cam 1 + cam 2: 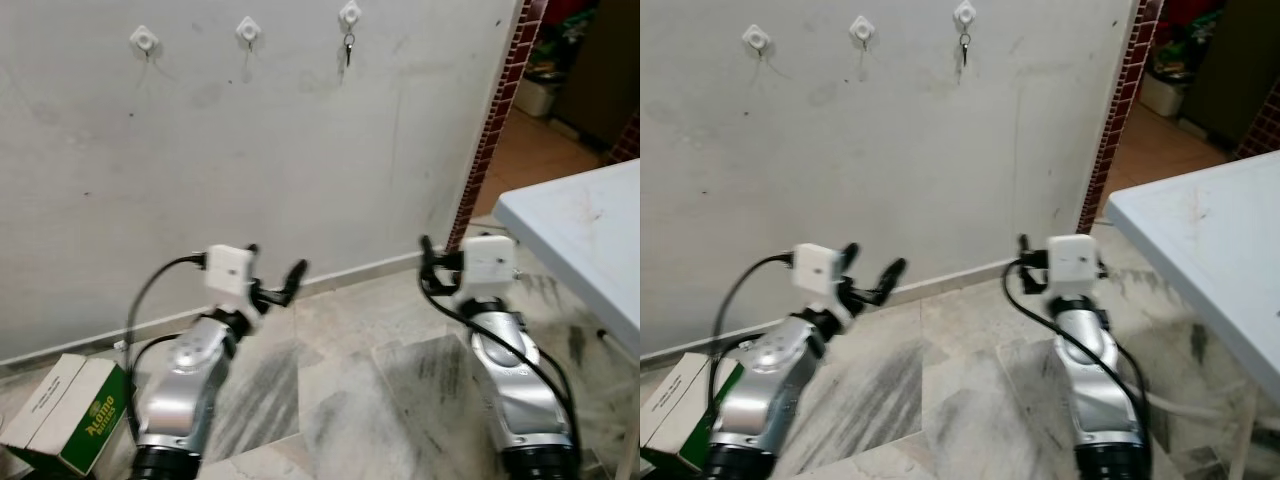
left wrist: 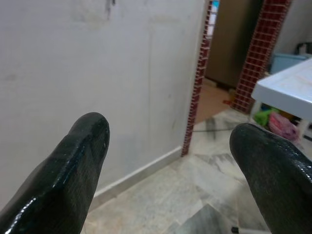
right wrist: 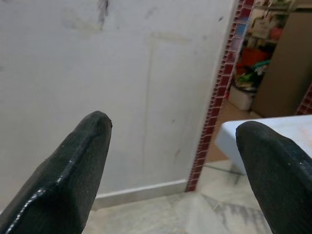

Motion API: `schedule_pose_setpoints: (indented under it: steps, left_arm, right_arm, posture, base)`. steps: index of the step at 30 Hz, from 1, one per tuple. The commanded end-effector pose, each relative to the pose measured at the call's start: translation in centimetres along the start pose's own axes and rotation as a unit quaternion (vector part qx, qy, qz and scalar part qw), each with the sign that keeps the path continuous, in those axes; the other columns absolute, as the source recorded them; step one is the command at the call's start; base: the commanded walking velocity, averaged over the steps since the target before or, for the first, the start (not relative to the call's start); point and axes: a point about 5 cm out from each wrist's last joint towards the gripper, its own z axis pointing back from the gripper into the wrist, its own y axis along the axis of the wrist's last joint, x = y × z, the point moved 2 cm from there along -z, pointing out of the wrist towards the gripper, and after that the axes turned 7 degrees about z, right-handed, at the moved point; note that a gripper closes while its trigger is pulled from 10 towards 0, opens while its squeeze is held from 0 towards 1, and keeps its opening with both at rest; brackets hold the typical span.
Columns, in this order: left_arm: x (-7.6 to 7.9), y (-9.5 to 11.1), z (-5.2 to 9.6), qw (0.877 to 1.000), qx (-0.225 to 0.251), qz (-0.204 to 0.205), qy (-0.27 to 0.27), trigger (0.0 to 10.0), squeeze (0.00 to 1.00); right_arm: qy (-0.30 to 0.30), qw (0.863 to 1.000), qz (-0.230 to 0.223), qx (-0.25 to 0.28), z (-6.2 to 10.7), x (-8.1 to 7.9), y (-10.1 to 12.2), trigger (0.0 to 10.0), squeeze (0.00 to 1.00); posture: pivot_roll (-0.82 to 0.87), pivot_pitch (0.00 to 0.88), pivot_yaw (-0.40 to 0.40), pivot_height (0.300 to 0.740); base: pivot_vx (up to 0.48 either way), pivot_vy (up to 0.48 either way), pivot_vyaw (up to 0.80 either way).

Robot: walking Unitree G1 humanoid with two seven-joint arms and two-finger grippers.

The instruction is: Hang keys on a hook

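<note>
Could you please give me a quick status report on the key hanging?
Left pincer and right pincer open, empty, low. Keys hanging on the rightmost hook. Nothing in the way.

white table [image 1: 590, 235], green-white box [image 1: 70, 415]

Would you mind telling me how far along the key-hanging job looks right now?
It looks done: the keys hang from the rightmost hook on the wall. The other two hooks look bare. Nothing is in hand: the left pincer and right pincer are open, low, well below the hooks. Nothing appears left.
</note>
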Motion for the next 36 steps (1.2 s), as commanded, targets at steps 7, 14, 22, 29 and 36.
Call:
schedule_pose_setpoints:
  steps: [7, 14, 22, 29, 36]
  left_arm:
    - [-1.0, 0.2, 0.1, 1.0, 0.001, -0.005, 0.014, 10.0, 0.0]
    - [-1.7, 0.7, -0.2, 1.0, 0.005, 0.007, 0.028, 10.0, 0.0]
    - [-2.4, 0.9, -0.3, 0.999, 0.009, 0.026, 0.045, 10.0, 0.0]
    - [-2.4, 0.9, -0.4, 0.999, 0.008, 0.021, 0.045, 10.0, 0.0]
    - [-2.1, 0.3, -0.5, 0.999, -0.006, 0.025, 0.035, 10.0, 0.0]
  right_arm:
    - [0.007, 1.0, -0.009, 0.013, -0.1, -0.7, 0.7, 10.0, 0.0]
    - [0.005, 1.0, -0.01, 0.014, -0.2, -0.5, 0.8, 10.0, 0.0]
    - [0.004, 1.0, -0.011, 0.013, -0.1, -0.4, 0.7, 10.0, 0.0]
    - [-0.003, 1.0, -0.003, 0.008, -0.1, -0.1, 0.6, 10.0, 0.0]
    - [-0.03, 0.999, 0.016, -0.011, 0.1, 1.2, -0.2, 10.0, 0.0]
  posture:
    - [-0.03, 0.0, 0.079, 0.74]
    - [-0.03, 0.0, 0.08, 0.74]
    - [-0.04, 0.0, 0.08, 0.74]
    - [-0.04, 0.0, 0.08, 0.74]
    - [-0.05, 0.0, 0.084, 0.74]
  base:
    - [0.0, -0.157, 0.0]
    - [0.0, 0.0, 0.0]
    - [0.0, 0.0, 0.0]
    - [0.0, 0.0, 0.0]
    - [0.0, 0.0, -0.66]
